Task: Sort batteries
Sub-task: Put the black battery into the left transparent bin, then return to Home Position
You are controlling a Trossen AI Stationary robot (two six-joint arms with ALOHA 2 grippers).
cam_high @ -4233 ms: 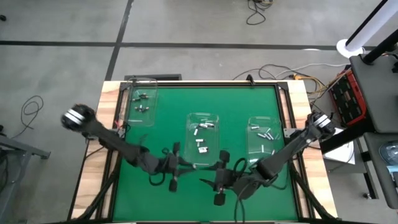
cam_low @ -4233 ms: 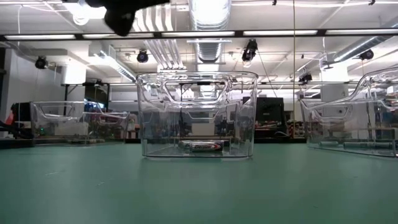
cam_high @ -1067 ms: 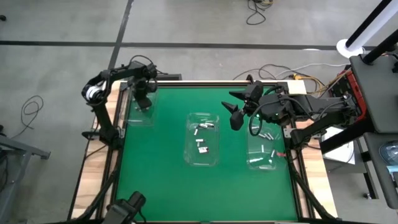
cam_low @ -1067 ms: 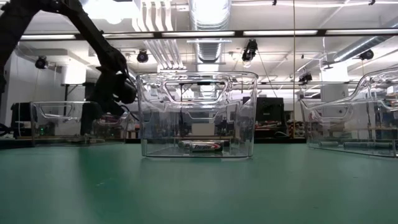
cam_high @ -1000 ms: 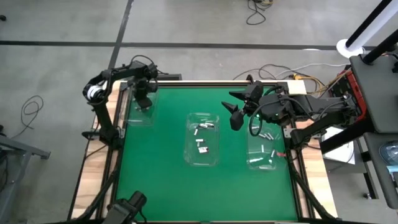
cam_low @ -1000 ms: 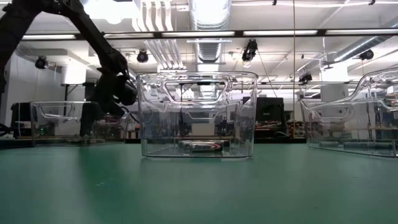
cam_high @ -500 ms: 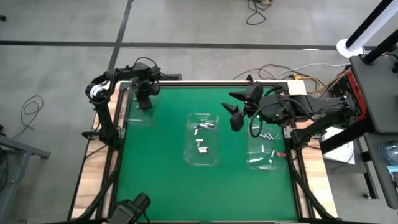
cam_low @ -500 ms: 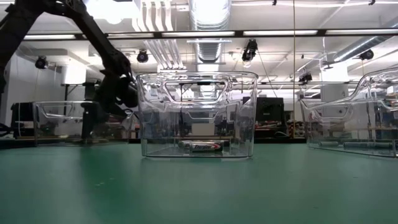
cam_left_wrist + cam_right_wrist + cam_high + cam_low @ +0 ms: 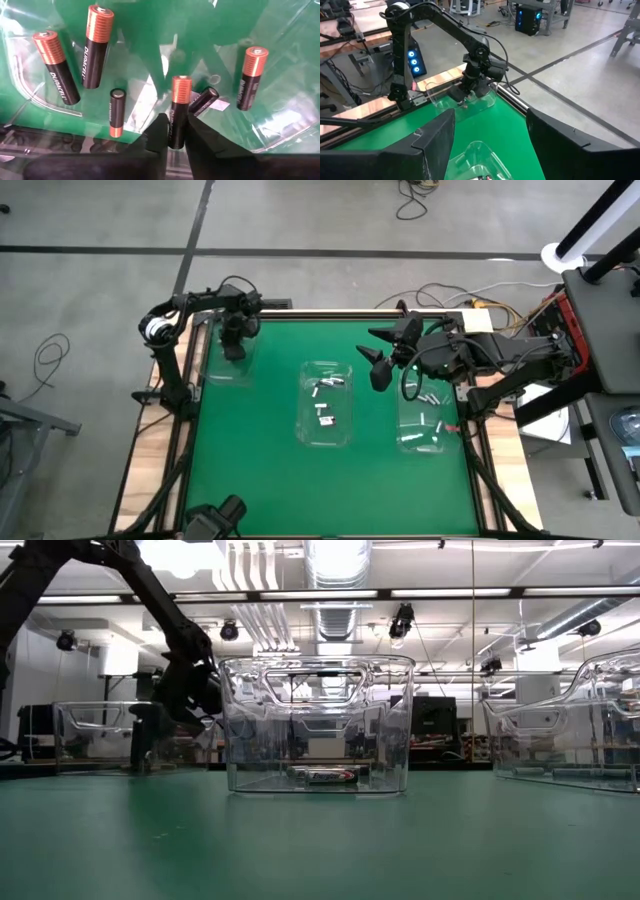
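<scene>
The batteries fall into three groups, each in a clear plastic bin on the green mat (image 9: 270, 470). In the left wrist view the batteries in the left bin (image 9: 226, 352) are black cylinders with copper-coloured top bands; two of the larger ones carry the word "DURACELL" in white along the body, one (image 9: 95, 46) lying nearly upright in the frame and another (image 9: 55, 67) tilted beside it. A shorter, slimmer battery (image 9: 116, 112) lies between them and the gripper, its label too small to read. One battery (image 9: 177, 111) sits between the dark fingertips of the left gripper (image 9: 173, 131), which is closed around it; whether it is lifted off the bin floor cannot be told. A small black battery (image 9: 202, 100) lies just beside it, and a further copper-topped one (image 9: 251, 77) lies well apart. From above, the centre bin (image 9: 327, 403) holds several pale batteries (image 9: 324, 415), and the right bin (image 9: 424, 412) holds more (image 9: 428, 396); no lettering on these is legible. In the low view the centre bin (image 9: 316, 724) shows one battery (image 9: 324, 774) flat on its floor. The right gripper (image 9: 378, 358) hangs above the mat between the centre and right bins, fingers spread wide and holding nothing.
</scene>
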